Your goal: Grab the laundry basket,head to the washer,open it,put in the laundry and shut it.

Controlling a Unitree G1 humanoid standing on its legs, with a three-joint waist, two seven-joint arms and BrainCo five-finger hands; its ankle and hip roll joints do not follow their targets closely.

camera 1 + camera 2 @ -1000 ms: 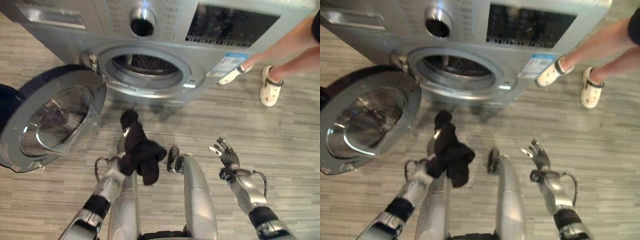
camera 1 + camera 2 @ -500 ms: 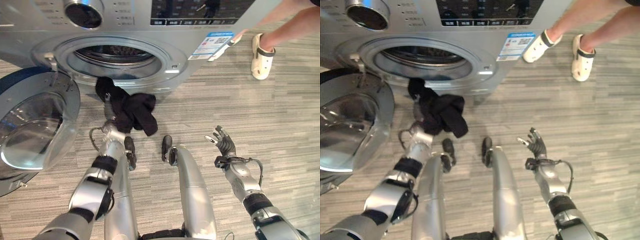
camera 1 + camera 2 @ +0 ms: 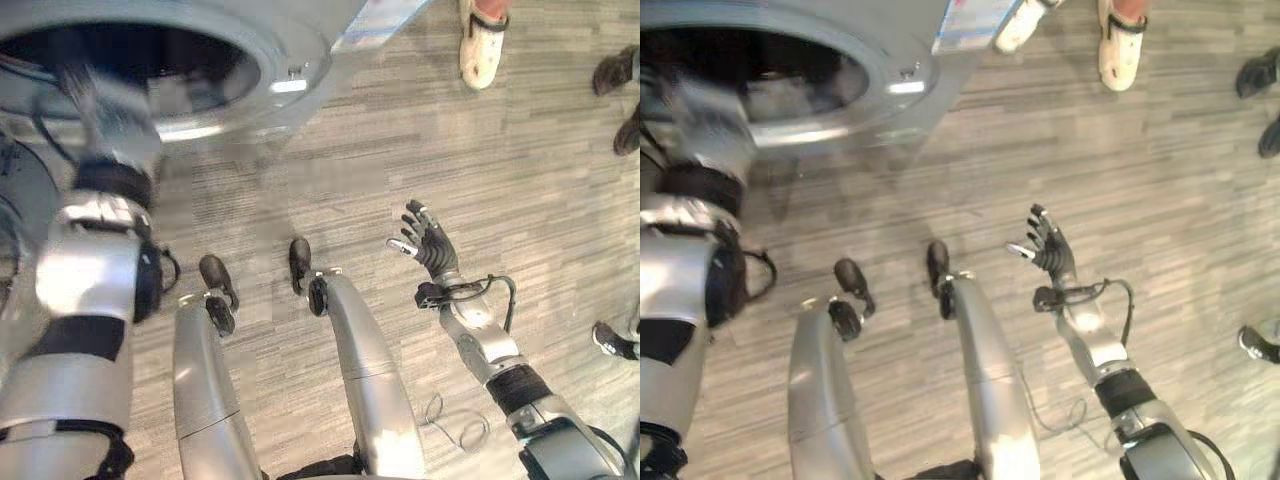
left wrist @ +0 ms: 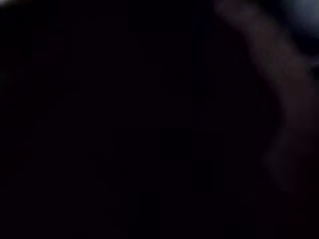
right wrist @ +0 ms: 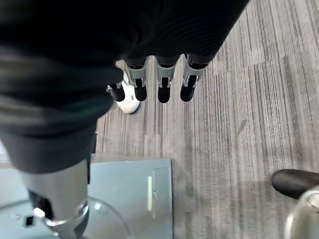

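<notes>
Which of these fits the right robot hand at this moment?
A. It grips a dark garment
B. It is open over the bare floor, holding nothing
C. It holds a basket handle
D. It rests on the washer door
B: the right robot hand hangs over the wood-look floor with fingers spread and nothing in them, away from the washer.

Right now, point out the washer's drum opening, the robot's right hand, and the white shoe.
washer drum opening (image 3: 130,65), left eye view, dark interior.
right hand (image 3: 432,245), left eye view, palm.
white shoe (image 3: 484,48), left eye view, upper.
</notes>
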